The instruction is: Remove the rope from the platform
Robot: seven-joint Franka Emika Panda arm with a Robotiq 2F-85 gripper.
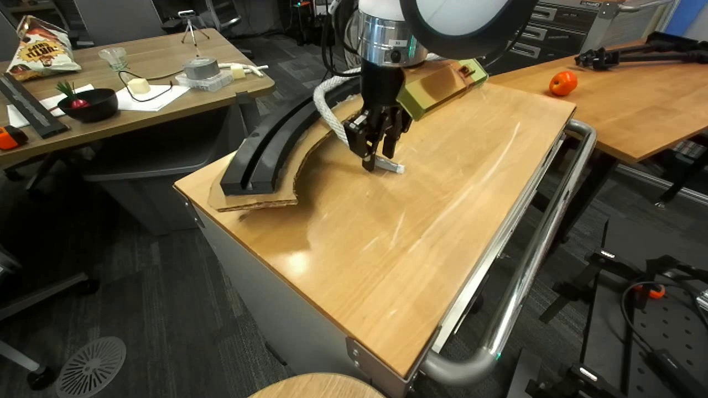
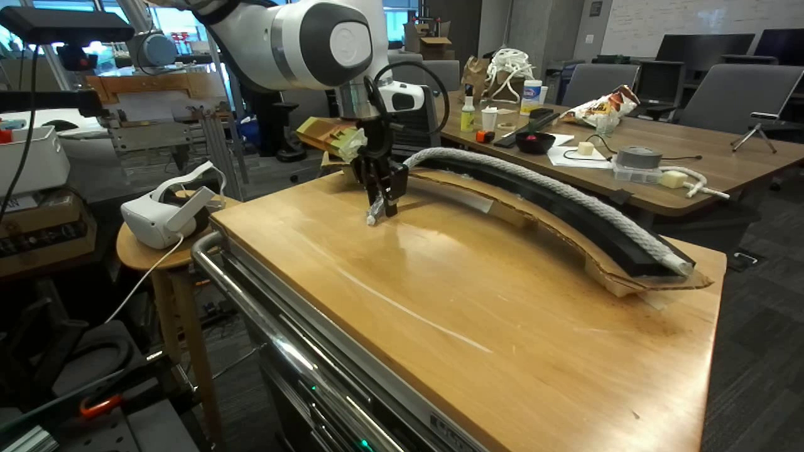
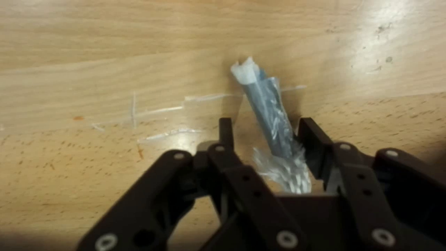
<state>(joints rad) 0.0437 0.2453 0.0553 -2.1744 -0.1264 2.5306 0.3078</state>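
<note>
Pale grey-white rope (image 2: 553, 180) is borne partly by the platform (image 1: 274, 157) beside the hand (image 3: 266, 127), its silvery tip (image 3: 259, 94) framed between wide-parted fingers (image 3: 315, 141).

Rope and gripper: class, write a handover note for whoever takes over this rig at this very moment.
Gripper: open, jaws either side of the silvery tip, with a gap beside it.
Rope: tip end off the platform, over the tabletop; a long stretch lies along the platform to one end.
Done: the tip end is off.
Left: freeing that long stretch; probably close on the tip end, then draw the rest away.
</note>
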